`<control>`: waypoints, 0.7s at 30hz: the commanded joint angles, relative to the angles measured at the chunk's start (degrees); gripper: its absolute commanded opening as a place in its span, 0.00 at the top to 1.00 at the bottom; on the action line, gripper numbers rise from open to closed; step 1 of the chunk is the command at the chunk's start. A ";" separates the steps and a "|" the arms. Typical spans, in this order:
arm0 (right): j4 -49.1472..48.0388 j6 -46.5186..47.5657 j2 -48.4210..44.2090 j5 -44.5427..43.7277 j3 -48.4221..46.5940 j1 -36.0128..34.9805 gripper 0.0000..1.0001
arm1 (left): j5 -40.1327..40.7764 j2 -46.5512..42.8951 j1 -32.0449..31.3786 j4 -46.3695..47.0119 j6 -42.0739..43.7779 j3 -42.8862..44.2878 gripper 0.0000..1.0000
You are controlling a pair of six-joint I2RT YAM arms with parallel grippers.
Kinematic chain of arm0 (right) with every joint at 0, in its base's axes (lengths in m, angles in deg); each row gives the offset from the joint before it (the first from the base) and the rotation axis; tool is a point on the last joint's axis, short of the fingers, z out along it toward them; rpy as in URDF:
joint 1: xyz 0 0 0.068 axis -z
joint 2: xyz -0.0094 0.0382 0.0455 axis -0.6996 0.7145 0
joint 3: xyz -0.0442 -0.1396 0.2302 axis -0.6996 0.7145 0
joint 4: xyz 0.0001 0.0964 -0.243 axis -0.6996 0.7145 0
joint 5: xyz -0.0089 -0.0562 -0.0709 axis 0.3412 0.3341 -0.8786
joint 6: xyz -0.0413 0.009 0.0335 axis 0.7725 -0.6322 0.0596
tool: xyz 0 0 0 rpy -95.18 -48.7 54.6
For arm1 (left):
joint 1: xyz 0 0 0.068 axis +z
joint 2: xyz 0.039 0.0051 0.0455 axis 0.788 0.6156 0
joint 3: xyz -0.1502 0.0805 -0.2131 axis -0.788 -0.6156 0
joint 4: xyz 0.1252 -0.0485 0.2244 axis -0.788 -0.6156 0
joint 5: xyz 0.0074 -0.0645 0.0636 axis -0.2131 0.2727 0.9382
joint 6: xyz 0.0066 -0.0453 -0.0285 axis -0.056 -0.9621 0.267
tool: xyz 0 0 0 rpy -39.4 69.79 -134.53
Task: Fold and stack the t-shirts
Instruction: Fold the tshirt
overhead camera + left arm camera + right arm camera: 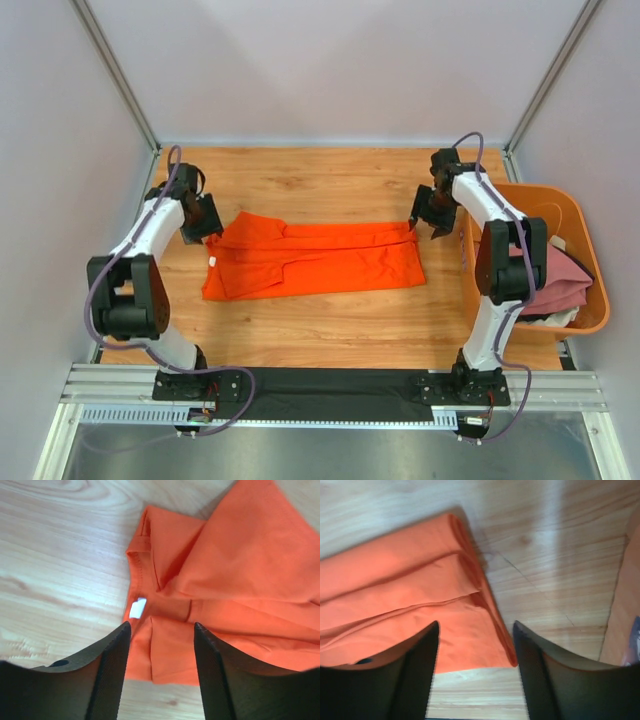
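A bright orange t-shirt lies folded lengthwise into a long strip across the middle of the wooden table. My left gripper is open and empty just above its left, collar end; the left wrist view shows the collar with a white label and a folded sleeve between the fingers. My right gripper is open and empty above the shirt's right, hem end, whose corner shows in the right wrist view. A dusty pink t-shirt lies crumpled in the tub.
A rigid orange plastic tub stands at the table's right edge, close beside my right arm; its wall shows in the right wrist view. Pale walls enclose the table on three sides. A black strip runs along the near edge.
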 commanded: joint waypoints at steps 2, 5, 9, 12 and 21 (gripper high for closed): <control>-6.06 -1.31 -3.22 4.03 -5.17 0.03 0.34 | -0.69 -9.69 -0.09 5.57 -1.23 -1.13 0.37; -3.61 -1.75 2.41 8.69 -14.74 -0.94 0.33 | -11.84 -3.59 -0.18 10.24 2.01 3.60 0.36; -0.18 -1.58 10.24 17.29 -23.46 -3.04 0.32 | -13.54 10.49 -1.23 4.82 7.02 17.38 0.36; -1.14 -2.98 12.80 21.43 -25.06 -4.01 0.27 | -12.49 18.94 -3.08 0.85 9.93 26.45 0.35; -0.35 -0.88 13.51 19.52 -24.46 -4.10 0.22 | -8.18 28.88 -5.45 0.58 13.09 33.94 0.36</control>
